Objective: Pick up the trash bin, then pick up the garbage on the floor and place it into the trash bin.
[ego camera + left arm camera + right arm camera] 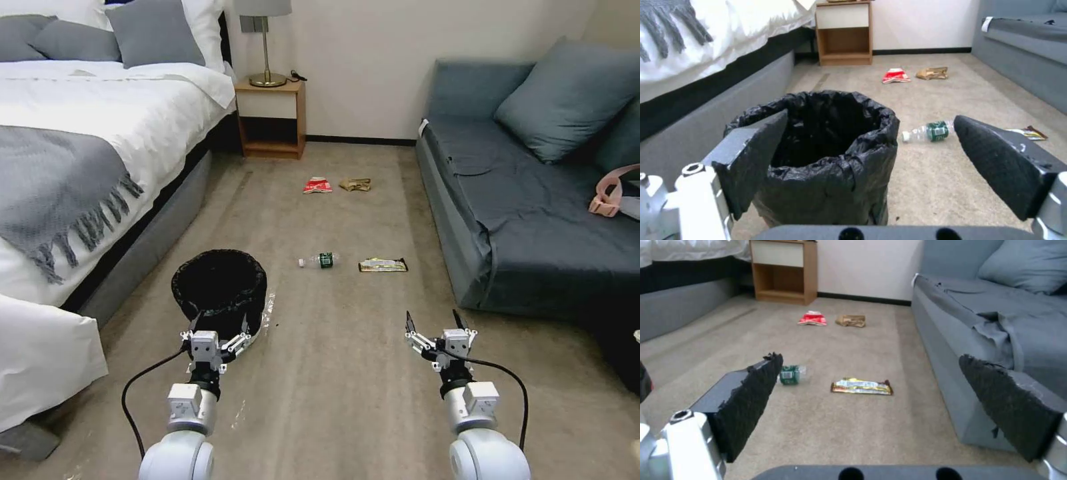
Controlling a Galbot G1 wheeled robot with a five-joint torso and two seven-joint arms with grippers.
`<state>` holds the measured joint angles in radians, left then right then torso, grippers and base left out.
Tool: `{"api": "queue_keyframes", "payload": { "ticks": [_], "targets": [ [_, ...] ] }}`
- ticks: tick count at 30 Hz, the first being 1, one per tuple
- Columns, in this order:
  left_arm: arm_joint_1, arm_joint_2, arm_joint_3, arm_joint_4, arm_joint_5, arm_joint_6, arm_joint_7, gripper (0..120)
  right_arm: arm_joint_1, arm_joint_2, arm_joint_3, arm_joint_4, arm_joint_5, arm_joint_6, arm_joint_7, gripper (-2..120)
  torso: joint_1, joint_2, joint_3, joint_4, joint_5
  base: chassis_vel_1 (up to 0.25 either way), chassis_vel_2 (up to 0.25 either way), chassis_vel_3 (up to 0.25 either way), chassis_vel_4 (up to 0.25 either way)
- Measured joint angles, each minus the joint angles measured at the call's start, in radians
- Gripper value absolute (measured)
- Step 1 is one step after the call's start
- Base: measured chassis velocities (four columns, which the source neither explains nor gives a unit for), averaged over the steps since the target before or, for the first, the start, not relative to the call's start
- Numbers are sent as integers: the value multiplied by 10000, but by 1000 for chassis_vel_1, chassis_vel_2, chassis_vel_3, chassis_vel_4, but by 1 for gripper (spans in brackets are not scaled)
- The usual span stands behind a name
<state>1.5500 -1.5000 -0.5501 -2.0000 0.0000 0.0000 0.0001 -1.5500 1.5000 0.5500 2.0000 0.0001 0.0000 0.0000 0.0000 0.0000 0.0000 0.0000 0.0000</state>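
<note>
The trash bin (220,283), low and round with a wrinkly black bag, stands on the carpet beside the bed. My left gripper (217,330) is open, short of and above its near rim; in the left wrist view the trash bin (826,156) sits between the spread fingers (753,160), closer to one. The garbage lies beyond: a clear bottle (320,260) with a green label, a yellow-black wrapper (383,265), a red-white snack bag (317,185) and a brown paper wad (355,185). My right gripper (433,320) hangs open and empty, short of the wrapper (861,386) and bottle (791,374).
A bed (80,167) with white bedding and a grey throw runs along the left. A blue-grey sofa (533,220) lines the right. A wooden nightstand (270,120) with a lamp stands against the far wall. Carpet (333,373) lies open between the arms.
</note>
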Motion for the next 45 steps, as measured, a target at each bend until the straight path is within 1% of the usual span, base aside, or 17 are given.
{"api": "queue_keyframes", "payload": {
  "ticks": [15, 26, 45],
  "targets": [
    [1, 0, 1, 0, 0, 0, 0, 100, -1, 0, 1, 0, 0, 0, 0, 100, 0, 0, 0, 0, 0, 0, 4, 0, -2],
    [-2, 1, -2, 0, 0, 0, -1, 100, 3, 0, -1, 0, 0, 0, -1, 100, 1, 0, 1, 0, -1, -20, 128, 25, -136],
    [1, 0, 1, 0, 0, 0, -1, 100, 0, -1, 0, 0, 0, 0, 0, 100, 0, -1, 0, 0, 0, -3, 6, 2, -3]
  ]
}}
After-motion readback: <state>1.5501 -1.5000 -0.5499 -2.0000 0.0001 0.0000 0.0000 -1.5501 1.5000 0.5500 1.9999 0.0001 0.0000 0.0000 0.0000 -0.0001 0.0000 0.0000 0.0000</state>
